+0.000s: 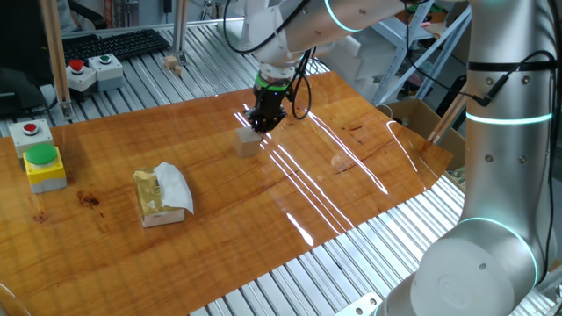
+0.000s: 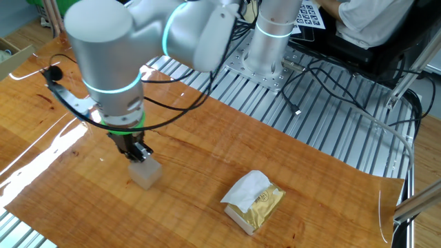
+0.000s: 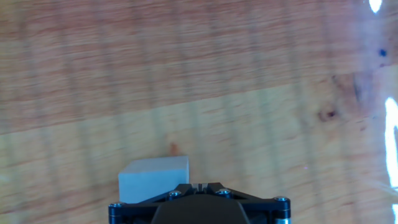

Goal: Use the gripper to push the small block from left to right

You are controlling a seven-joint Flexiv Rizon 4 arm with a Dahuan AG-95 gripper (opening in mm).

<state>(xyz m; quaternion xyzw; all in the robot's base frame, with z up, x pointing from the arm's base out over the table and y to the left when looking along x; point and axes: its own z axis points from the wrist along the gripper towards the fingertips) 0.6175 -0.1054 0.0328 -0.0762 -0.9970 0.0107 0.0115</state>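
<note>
The small block (image 1: 248,142) is a pale beige cube on the glossy wooden table (image 1: 351,167). My gripper (image 1: 263,120), black with a green ring, hangs just above and beside the block's far right top edge, its fingers closed together with nothing between them. In the other fixed view the gripper (image 2: 140,153) touches or nearly touches the top of the block (image 2: 146,173). In the hand view the block (image 3: 153,178) sits just ahead and left of the shut gripper (image 3: 199,186).
A yellowish box with white tissue (image 1: 162,195) lies to the left front of the block. A yellow button box (image 1: 44,167) and red and green button boxes (image 1: 92,70) stand at the far left. Two tiny wooden cubes (image 1: 172,62) lie on the metal slats behind.
</note>
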